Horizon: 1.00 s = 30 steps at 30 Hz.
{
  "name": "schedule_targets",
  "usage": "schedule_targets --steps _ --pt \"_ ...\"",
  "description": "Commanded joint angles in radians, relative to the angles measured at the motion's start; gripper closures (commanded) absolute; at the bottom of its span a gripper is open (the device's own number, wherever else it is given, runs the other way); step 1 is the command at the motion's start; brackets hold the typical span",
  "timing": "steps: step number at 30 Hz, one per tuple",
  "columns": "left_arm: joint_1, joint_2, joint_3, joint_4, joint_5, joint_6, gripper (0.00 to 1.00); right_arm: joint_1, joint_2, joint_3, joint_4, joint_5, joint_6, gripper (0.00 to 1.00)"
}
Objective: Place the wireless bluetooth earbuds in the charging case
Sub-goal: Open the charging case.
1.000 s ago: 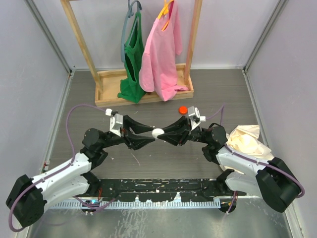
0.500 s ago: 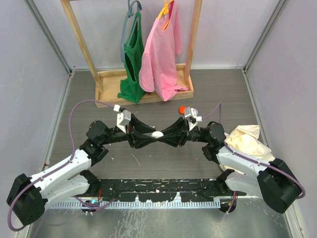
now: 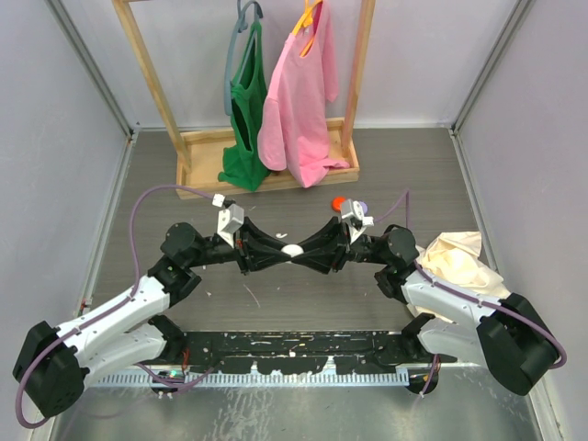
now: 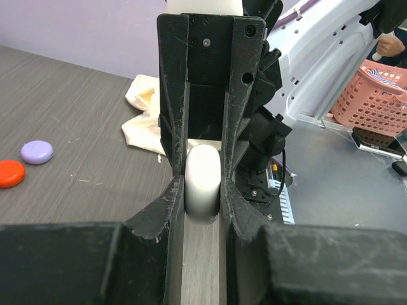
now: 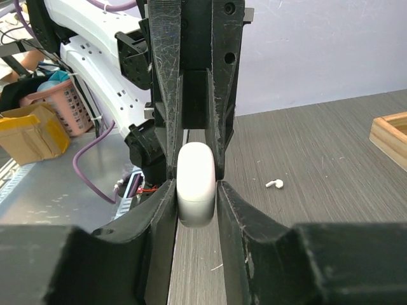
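Note:
The white charging case (image 3: 292, 249) hangs closed between both grippers at the table's middle, held well above the surface. My left gripper (image 3: 281, 250) comes from the left and is shut on one end of it (image 4: 202, 179). My right gripper (image 3: 304, 250) comes from the right and is opening around the other end (image 5: 195, 184). The two sets of fingers meet tip to tip. One tiny pale earbud (image 5: 274, 183) lies on the table a short way beside the case. The second earbud is not in view.
A red disc (image 3: 339, 203) and a purple disc (image 3: 359, 206) lie behind the right arm. A cream cloth (image 3: 459, 257) lies at the right. A wooden rack (image 3: 197, 147) with green and pink garments stands at the back.
The left gripper has narrowed from spread jaws to a grip on the case. The arms have drawn slightly closer together and the case sits a little lower.

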Motion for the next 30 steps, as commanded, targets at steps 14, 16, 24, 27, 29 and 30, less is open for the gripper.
schedule_targets --steps 14,16,24,27,29,30 --pt "0.002 -0.034 0.006 0.078 -0.033 0.014 0.98 0.006 0.019 0.018 0.025 0.023 -0.028 0.54" --pt "0.002 -0.031 0.008 0.071 -0.034 0.02 0.98 0.007 0.014 0.021 0.024 0.02 -0.025 0.54" --pt "0.002 -0.017 0.02 0.029 -0.023 0.045 0.98 0.007 0.002 0.031 0.025 0.015 -0.016 0.55" --pt "0.002 -0.015 0.024 0.02 -0.019 0.054 0.99 0.007 0.002 0.035 0.027 0.012 -0.013 0.57" --pt "0.001 -0.016 0.025 0.019 -0.018 0.057 0.99 0.007 0.003 0.036 0.03 0.01 -0.01 0.58" --pt "0.002 -0.017 0.026 0.019 -0.018 0.059 0.99 0.007 0.004 0.036 0.031 0.009 -0.009 0.59"
